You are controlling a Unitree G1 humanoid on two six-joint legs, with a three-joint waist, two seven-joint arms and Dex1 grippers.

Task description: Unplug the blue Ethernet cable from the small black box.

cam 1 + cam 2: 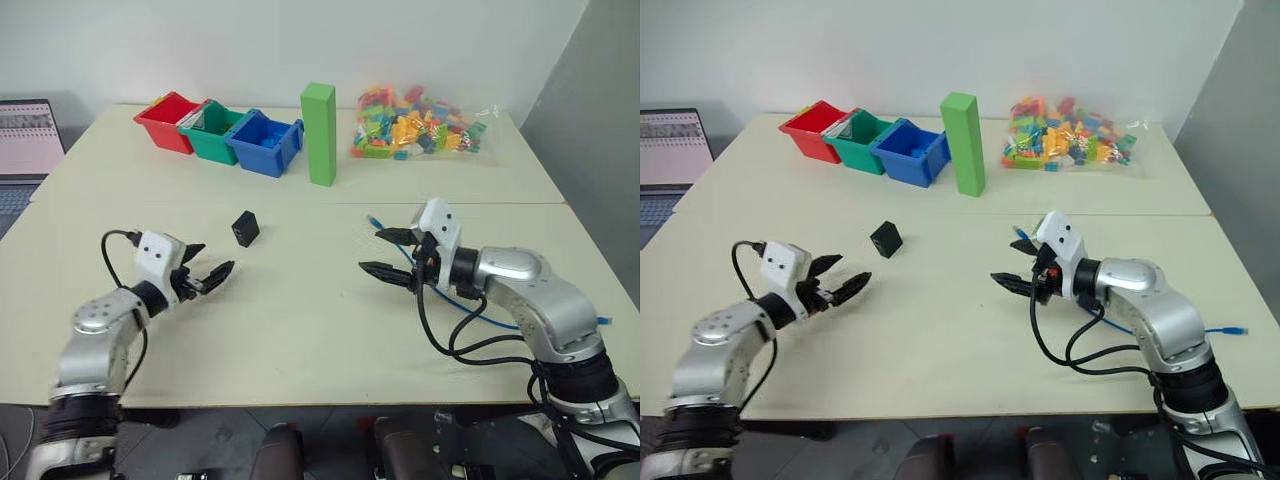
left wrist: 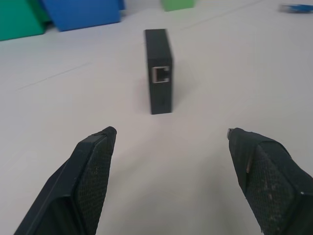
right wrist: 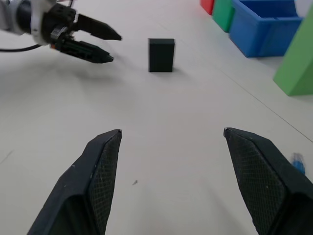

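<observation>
The small matte black squarish box [image 1: 245, 228] is stood on edge on the cream table [image 1: 300, 320], its empty port seen facing the left gripper [image 1: 208, 271], nothing plugged in. The thin bright blue Ethernet cable [image 1: 1020, 239] is laid on the table by the right gripper [image 1: 1015, 270], one plug near its jaws, well apart from the box. Both grippers' jaws are spread, nothing pinched.
</observation>
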